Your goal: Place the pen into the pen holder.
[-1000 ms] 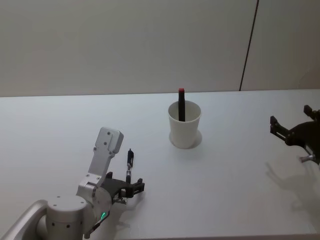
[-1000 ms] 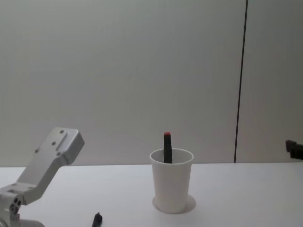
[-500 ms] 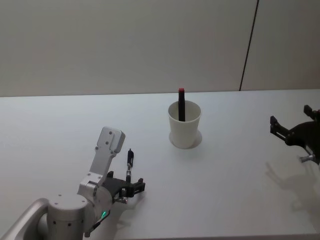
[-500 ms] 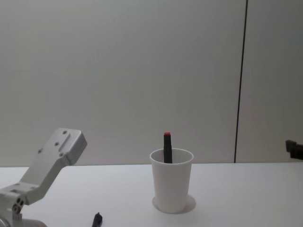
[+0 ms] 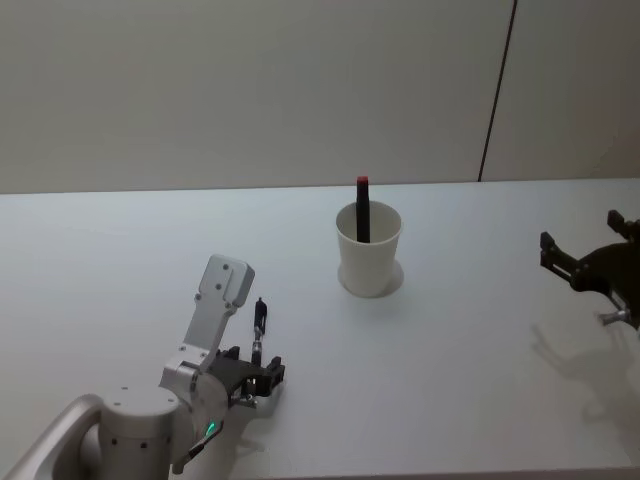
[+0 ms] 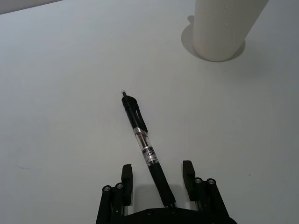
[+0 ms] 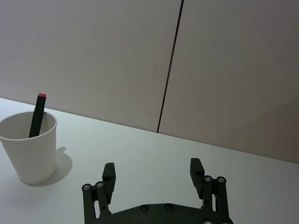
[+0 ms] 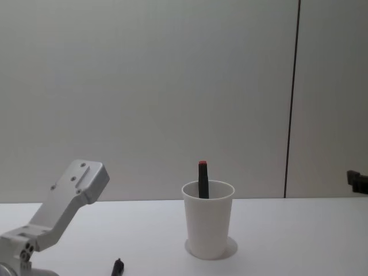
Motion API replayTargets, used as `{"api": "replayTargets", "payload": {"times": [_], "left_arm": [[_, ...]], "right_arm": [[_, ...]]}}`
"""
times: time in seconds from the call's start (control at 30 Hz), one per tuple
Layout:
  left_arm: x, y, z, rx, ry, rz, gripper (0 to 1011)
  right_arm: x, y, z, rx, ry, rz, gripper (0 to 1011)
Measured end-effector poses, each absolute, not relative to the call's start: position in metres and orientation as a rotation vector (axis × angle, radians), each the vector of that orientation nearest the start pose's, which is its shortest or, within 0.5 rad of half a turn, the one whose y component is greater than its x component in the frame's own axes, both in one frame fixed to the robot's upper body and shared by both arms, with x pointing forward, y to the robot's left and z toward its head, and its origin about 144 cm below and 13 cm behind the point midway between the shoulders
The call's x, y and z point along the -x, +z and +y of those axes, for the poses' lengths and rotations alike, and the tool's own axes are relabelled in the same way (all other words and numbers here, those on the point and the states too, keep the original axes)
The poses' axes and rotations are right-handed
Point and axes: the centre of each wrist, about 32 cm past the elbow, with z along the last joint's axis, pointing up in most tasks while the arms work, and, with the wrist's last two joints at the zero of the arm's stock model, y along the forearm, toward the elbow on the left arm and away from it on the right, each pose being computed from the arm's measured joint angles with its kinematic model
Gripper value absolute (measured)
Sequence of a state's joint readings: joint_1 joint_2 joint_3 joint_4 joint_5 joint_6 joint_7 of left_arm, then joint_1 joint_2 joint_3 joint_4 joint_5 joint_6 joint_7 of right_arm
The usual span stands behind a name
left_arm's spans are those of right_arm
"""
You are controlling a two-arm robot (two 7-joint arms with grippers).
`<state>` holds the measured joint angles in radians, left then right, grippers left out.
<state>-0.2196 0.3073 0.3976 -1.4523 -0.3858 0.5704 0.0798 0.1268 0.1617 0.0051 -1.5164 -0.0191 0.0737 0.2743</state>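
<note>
- I am holding my left gripper point(image 6: 157, 170) low over the plain white table point(image 5: 450, 380), at its near left part.
- Its two black fingers point(image 6: 127, 175) are standing wide apart and are gripping nothing.
- The black click pen with a clear middle barrel point(image 6: 142, 140) is lying on the table. Its grip end is sitting in the gap between those fingers without touching either one, and its clip end is pointing away from the gripper.
- The tapered white paper cup with a rolled rim point(image 5: 369, 255) is standing upright near the middle of the table, well apart from the pen and further back and to the right of it.
- A black stick-shaped pen with a red top point(image 5: 362, 210) is standing inside the cup, leaning on the far rim and projecting above it.
- I am keeping my right gripper point(image 7: 153, 171) above the right edge of the table, well apart from the cup, with its fingers spread and nothing between them.
</note>
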Motion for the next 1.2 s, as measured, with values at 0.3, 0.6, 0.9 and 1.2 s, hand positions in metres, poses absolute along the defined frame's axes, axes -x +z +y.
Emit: {"api": "replayTargets", "payload": {"times": [0.3, 0.6, 0.9, 1.2], "left_arm": [[-0.5023, 1.1493, 0.2097, -0.521, 1.259, 0.373, 442], [-0.5035, 1.1476, 0.2102, -0.52, 1.255, 0.377, 185], [-0.5035, 1.1464, 0.2112, -0.514, 1.255, 0.374, 131], [-0.5007, 1.1465, 0.2133, -0.491, 1.266, 0.345, 131]], "right_arm": [[-0.4953, 1.1724, -0.2799, 0.154, -1.32, -0.115, 1002], [-0.4953, 1.1724, -0.2799, 0.154, -1.32, -0.115, 1002], [-0.4953, 1.1724, -0.2799, 0.154, -1.32, -0.115, 1002], [-0.4953, 1.1724, -0.2799, 0.154, -1.32, -0.115, 1001]]}}
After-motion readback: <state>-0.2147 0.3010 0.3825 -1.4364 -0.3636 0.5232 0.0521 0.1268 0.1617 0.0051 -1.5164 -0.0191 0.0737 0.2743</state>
